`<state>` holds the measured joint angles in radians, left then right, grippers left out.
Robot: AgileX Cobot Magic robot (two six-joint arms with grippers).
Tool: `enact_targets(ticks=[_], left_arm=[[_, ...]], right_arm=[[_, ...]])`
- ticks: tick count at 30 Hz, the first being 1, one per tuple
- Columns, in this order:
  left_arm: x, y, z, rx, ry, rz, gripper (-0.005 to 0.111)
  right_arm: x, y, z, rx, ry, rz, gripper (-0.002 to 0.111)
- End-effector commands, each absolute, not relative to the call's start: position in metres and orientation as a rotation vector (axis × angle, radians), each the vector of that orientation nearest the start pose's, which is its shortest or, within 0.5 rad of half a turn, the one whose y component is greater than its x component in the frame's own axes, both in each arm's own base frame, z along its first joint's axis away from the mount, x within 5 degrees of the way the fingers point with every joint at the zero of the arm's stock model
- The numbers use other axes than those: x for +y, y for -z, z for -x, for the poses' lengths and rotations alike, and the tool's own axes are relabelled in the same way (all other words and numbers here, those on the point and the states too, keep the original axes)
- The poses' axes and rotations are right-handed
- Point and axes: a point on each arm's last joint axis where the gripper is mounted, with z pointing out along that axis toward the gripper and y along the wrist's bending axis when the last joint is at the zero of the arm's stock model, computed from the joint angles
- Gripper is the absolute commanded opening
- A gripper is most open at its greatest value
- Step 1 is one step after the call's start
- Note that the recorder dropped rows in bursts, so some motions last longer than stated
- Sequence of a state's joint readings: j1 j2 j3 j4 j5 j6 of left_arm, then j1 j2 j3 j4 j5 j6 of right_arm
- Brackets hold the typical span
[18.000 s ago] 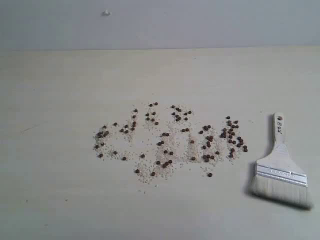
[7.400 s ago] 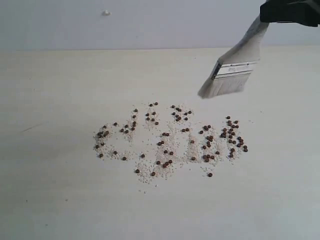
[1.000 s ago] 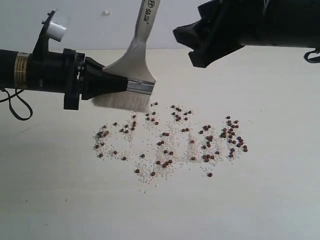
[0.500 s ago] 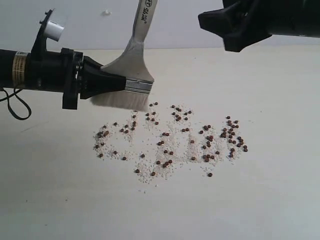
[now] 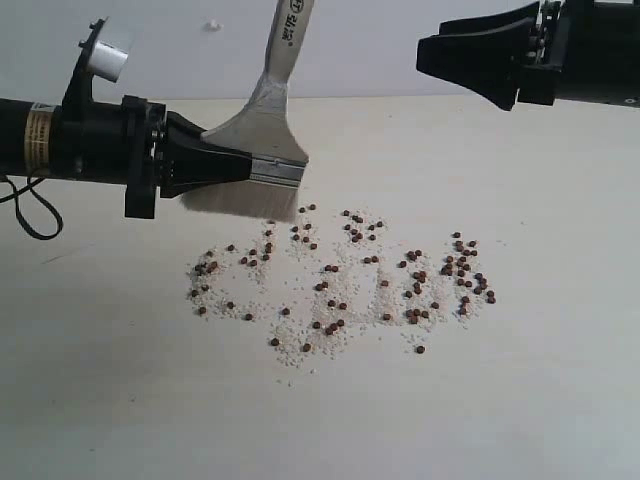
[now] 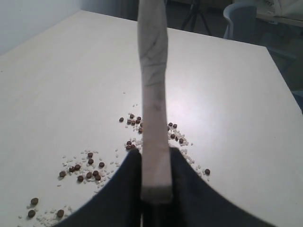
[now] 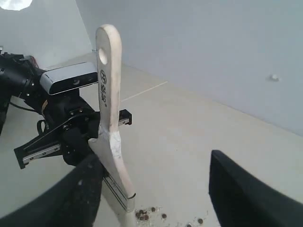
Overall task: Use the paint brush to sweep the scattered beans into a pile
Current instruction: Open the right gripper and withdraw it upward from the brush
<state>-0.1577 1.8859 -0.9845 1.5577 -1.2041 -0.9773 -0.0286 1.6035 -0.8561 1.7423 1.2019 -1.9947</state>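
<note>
Risk: the beans [image 5: 340, 285] may flick out toward the table [image 5: 560, 380] edges if the bristles press too hard. The brush [image 5: 262, 125] could also twist in its low grip.
Left gripper [image 5: 238, 166]: jaws narrow, clamped on the brush at its metal band, handle up, bristles just beyond the beans' far-left side.
Right gripper [image 5: 445, 55]: jaws wide, holding nothing, raised over the far right.
Beans: scattered mid-table, no pile yet.

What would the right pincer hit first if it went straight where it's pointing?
Probably the pale wooden handle of the wide flat paint brush, upright ahead of the right pincer, jaws open; depth is unclear, so it might pass beside.
</note>
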Motion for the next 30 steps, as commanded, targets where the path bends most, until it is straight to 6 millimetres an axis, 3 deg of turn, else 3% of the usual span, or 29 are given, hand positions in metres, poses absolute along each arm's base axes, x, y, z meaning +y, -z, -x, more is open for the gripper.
enact_targets(ticks=[1, 11, 16, 20, 25, 30], left_arm=[[-0.137, -0.195, -0.319, 1.574, 1.139, -1.161, 0.000], [-0.137, -0.196, -0.320, 1.573, 1.140, -1.153, 0.000], [-0.143, -0.203, -0.331, 1.547, 1.148, -1.084, 0.000], [-0.151, -0.200, -0.340, 1.544, 1.167, -1.091, 0.000], [-0.154, -0.182, -0.352, 1.594, 1.208, -1.060, 0.000], [-0.156, -0.179, -0.359, 1.595, 1.211, -1.055, 0.000]], right_arm=[[0.074, -0.258, -0.296, 1.600, -1.064, 0.760, 0.061], [0.074, -0.259, -0.296, 1.586, -1.046, 0.778, 0.061], [0.074, -0.262, -0.300, 1.590, -1.059, 0.763, 0.061], [0.073, -0.255, -0.315, 1.598, -1.061, 0.763, 0.061], [0.072, -0.244, -0.344, 1.600, -1.060, 0.765, 0.061], [0.077, -0.249, -0.350, 1.620, -1.117, 0.727, 0.061]])
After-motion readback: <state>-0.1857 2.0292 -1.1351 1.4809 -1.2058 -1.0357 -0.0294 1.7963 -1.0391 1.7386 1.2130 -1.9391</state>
